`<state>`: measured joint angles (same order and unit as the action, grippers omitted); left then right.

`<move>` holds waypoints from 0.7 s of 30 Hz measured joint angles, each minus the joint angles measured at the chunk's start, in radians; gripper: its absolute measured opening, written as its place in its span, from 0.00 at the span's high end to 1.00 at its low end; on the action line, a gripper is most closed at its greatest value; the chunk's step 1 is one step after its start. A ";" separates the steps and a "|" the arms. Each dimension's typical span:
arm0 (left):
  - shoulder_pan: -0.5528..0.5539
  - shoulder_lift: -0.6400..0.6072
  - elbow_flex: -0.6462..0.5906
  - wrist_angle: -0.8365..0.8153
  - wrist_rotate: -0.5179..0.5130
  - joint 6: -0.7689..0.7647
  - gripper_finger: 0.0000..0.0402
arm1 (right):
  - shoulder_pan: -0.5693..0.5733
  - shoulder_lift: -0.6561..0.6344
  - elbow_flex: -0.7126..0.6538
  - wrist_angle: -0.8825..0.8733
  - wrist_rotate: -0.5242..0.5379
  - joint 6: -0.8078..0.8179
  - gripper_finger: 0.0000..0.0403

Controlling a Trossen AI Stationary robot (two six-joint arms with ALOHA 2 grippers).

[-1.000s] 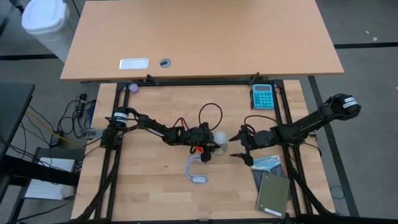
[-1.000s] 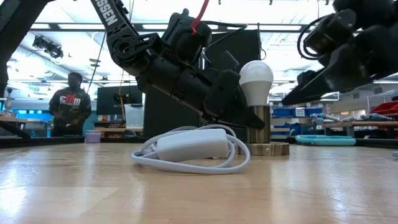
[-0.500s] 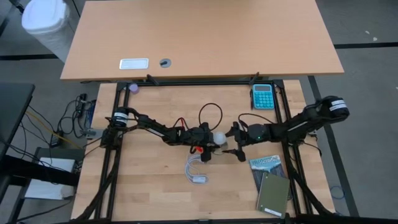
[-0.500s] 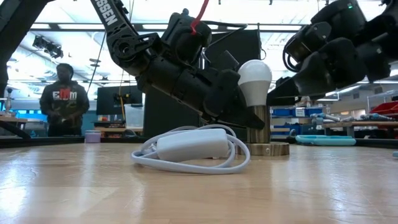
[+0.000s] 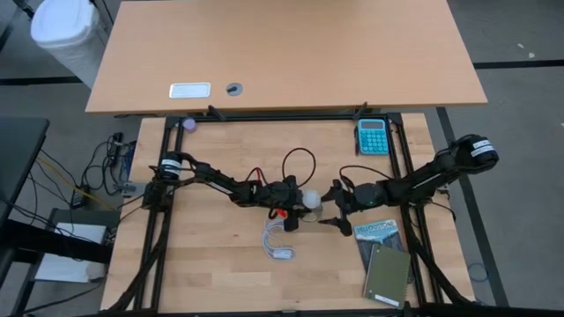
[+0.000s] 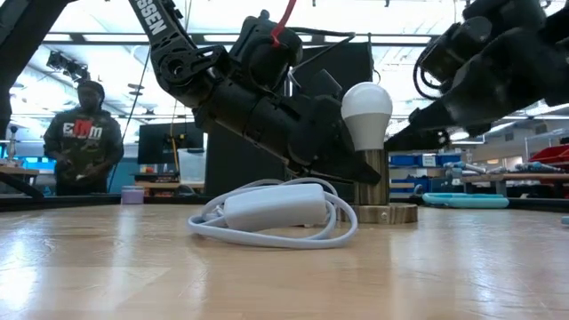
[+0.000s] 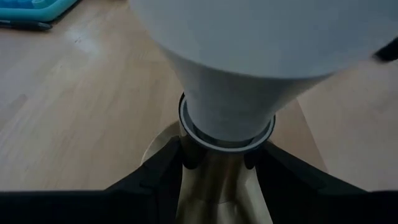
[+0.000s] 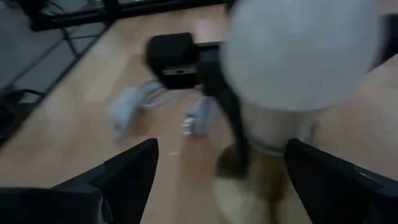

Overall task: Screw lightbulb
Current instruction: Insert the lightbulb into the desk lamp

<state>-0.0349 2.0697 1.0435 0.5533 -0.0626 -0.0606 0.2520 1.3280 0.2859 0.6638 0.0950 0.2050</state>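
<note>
My left gripper is clamped tight at mid-worktop, arm stretched low; my right gripper faces it, fingers spread wide.

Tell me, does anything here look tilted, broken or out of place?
Nothing stands out. The lightbulb stands upright in its socket; the left hand grips the socket, and the open right hand is beside the bulb.

The high view looks straight down on the whole worktop, the low view looks level across it from its surface, and both wrist views sit very close to the lightbulb, which all four share.
</note>
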 joint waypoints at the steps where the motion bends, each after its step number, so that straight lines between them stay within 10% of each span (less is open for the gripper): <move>1: 0.000 0.000 0.000 0.000 -0.009 -0.003 0.53 | 0.016 -0.015 0.000 -0.014 -0.018 0.016 0.14; 21: 0.004 0.000 0.000 0.007 -0.026 -0.008 0.53 | 0.163 -0.126 0.000 -0.247 0.191 0.135 0.14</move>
<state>-0.0311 2.0701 1.0439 0.5599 -0.0887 -0.0681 0.4152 1.2024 0.2863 0.4170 0.2859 0.3400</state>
